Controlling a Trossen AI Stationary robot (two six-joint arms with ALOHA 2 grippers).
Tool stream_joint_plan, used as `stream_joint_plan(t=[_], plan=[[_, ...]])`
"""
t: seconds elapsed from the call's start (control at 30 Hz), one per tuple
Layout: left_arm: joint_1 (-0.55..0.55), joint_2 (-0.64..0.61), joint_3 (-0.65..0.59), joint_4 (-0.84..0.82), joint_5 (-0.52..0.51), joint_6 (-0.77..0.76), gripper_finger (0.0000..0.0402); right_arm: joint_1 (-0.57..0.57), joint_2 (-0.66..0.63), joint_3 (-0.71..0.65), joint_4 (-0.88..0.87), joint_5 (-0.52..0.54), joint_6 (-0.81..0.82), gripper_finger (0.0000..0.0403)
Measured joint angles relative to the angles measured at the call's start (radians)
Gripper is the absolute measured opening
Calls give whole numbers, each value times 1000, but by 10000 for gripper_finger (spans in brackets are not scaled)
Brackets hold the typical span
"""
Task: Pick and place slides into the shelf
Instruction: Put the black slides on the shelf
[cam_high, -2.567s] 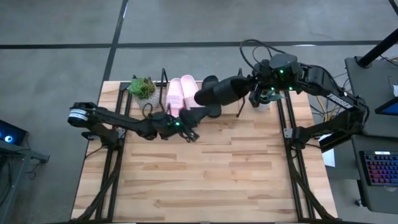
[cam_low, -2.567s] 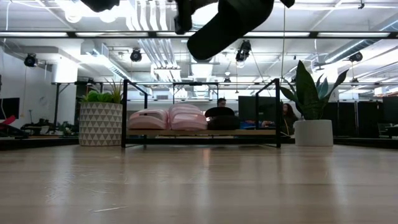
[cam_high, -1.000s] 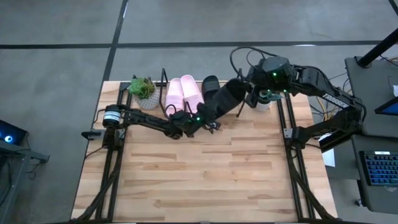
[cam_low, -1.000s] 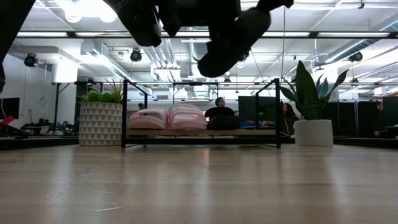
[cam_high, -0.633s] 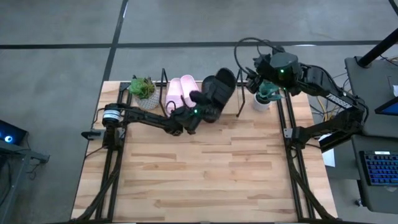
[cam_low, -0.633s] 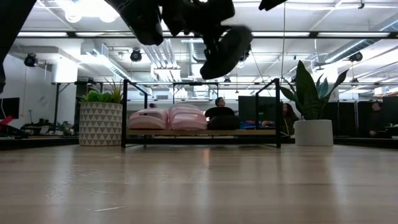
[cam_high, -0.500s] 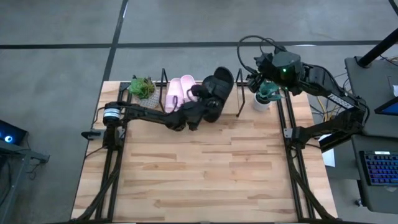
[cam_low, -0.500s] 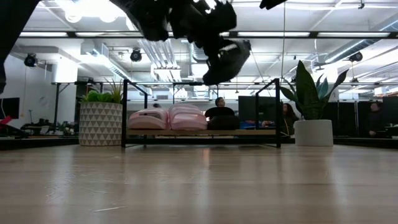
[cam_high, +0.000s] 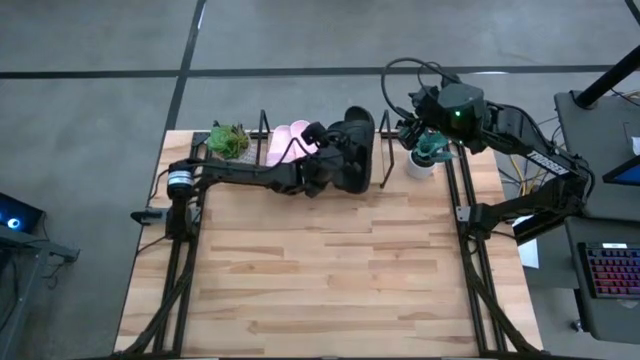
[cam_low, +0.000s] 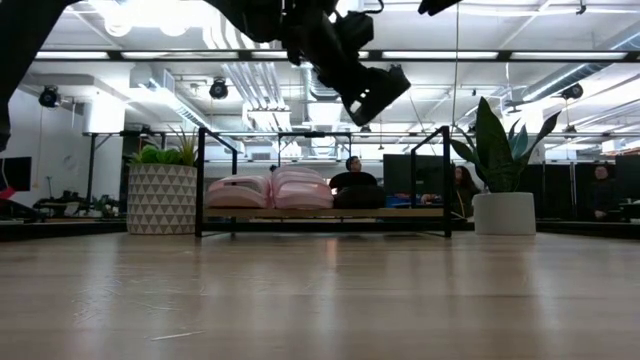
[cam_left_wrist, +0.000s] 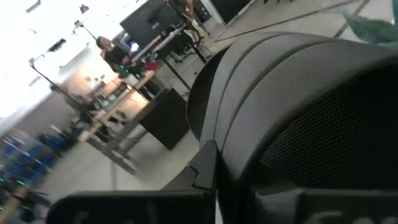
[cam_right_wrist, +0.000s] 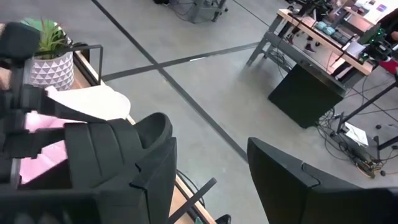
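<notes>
Standing at the table's far-left corner is a potted plant, and just right of it the shelf runs along the far edge with two pale pink slides and one black slide lying on it. Over the shelf's middle, the left gripper pinches the second black slide, held in the air above the rack. Farther right, near the far-right corner, the right gripper hangs with its fingers spread and nothing between them, beside a tall potted plant.
</notes>
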Motion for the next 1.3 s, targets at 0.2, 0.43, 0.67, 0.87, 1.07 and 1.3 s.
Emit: stream_joint_plan(t=[0.2, 0.43, 0.67, 0.87, 1.07, 1.3], plan=[[59, 48, 19, 16, 161, -137, 0, 0, 0, 0, 0, 0, 0, 186], [94, 173, 133, 10, 193, -192, 0, 0, -5, 0, 0, 0, -34, 185], [96, 324, 298, -81, 124, -160, 0, 0, -8, -1, -2, 0, -37, 182], [108, 386, 350, -164, 67, -162, 0, 0, -9, -1, -6, 0, -45, 182], [115, 408, 364, -159, 67, -171, 0, 0, -9, -1, -9, 0, -45, 178], [130, 409, 360, -159, 98, -190, 0, 0, -9, -1, -9, 0, -44, 178]])
